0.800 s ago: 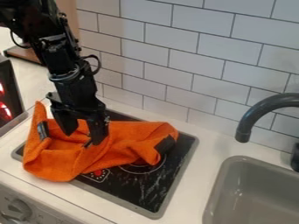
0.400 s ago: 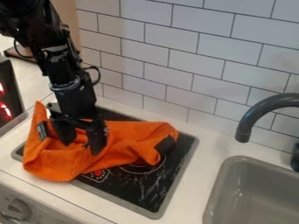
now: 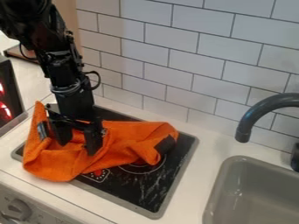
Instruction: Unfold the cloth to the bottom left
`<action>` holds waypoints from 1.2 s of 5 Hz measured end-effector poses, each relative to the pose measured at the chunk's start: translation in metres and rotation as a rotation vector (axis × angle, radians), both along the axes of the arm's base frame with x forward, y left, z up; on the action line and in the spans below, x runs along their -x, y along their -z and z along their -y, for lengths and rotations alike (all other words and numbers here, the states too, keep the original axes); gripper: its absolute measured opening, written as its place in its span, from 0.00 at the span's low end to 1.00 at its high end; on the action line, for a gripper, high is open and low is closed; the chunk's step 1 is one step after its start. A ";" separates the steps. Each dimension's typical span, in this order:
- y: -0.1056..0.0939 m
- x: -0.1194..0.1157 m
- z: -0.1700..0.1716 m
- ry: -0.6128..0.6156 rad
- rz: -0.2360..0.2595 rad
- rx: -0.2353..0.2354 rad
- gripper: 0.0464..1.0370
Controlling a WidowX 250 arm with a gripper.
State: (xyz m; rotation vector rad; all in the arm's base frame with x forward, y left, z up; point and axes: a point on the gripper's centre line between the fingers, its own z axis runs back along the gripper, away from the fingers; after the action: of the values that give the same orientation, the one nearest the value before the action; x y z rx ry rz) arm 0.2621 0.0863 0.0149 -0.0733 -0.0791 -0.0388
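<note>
Cloth (image 3: 131, 140) – orange, bunched – lies directly under and around the pincer (image 3: 77, 148), folds spreading to both sides of it, sides as the camera sees them. A peaked fold stands up to the pincer's left; a broad lobe sags below and left of it, over the cooktop's edge and onto the counter (image 3: 196, 186). Dark patches on the fabric: one just left of the pincer, one well to its right. Pincer points down, fingers clearly parted, closed on nothing; orange shows in the gap, though whether any fabric stands up between the tips I cannot tell. Step in hand, as I judge it: lining up for a grasp, cloth yet to be opened out. Next move probably wants the tips set into a single raised layer, then closed, lifted a little and drawn down-left of the present spot. Too deep a bite could take several layers and drag the whole bundle. Cooktop (image 3: 153, 186) beneath the pincer, running out to its lower right; sink (image 3: 217, 192) farther right, tap (image 3: 265, 104) above that; tiled wall (image 3: 198, 65) up and right; knob (image 3: 19, 209) down and left. Count: cloth one, dark patches two, pincer one with two fingers, cooktop one, sink one, tap one, knob one.
</note>
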 end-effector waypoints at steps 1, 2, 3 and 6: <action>0.002 -0.006 -0.002 -0.009 0.001 -0.003 0.96; 0.010 -0.011 -0.001 0.012 -0.015 0.005 0.96; 0.019 -0.017 0.010 0.072 -0.042 -0.001 0.90; 0.023 -0.017 0.011 0.073 -0.037 -0.005 0.11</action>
State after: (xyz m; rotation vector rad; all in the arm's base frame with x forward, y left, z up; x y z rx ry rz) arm 0.2790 0.0754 -0.0084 -0.0719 -0.0395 -0.1108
